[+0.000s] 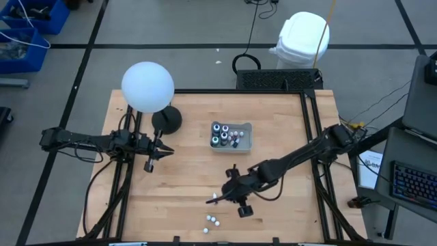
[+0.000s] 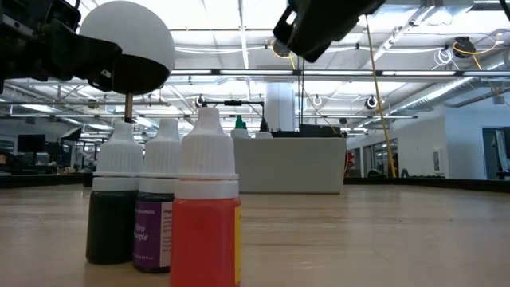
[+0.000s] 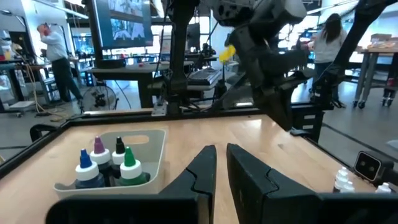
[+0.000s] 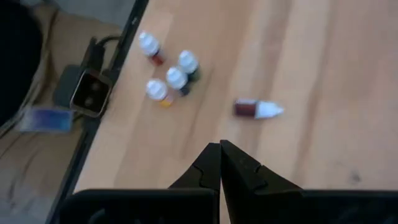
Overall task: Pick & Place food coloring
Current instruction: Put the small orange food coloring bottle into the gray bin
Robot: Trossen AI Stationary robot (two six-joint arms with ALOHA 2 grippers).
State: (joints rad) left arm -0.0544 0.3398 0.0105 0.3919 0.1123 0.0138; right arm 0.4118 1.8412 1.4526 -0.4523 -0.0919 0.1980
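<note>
- The right gripper (image 1: pixel 240 198) hangs above the near part of the wooden table (image 1: pixel 287 137). Its two fingers are pressed together and there is nothing between them.
- A fallen vial (image 4: pixel 257 109) lies on its side on the wood, apart from the right gripper's fingertips. In the high view it shows just beside that gripper (image 1: pixel 214 198).
- A small group of upright vials (image 4: pixel 169 73) with white caps (image 1: pixel 213 221) stands near the front edge of the table, close to each other; the high view shows them below the right gripper.
- The low view shows three of these vials very near: a red one (image 2: pixel 205 209), a purple one (image 2: pixel 155 203) and a dark green one (image 2: pixel 112 199).
- The grey tray (image 1: pixel 244 145) sits in the middle of the table, with the bigger bottles (image 3: pixel 104 167) standing inside.
- The left gripper (image 1: pixel 166 152) waits at the left side, well apart from the tray. Its fingers (image 3: pixel 200 174) stand only slightly apart and hold nothing.
</note>
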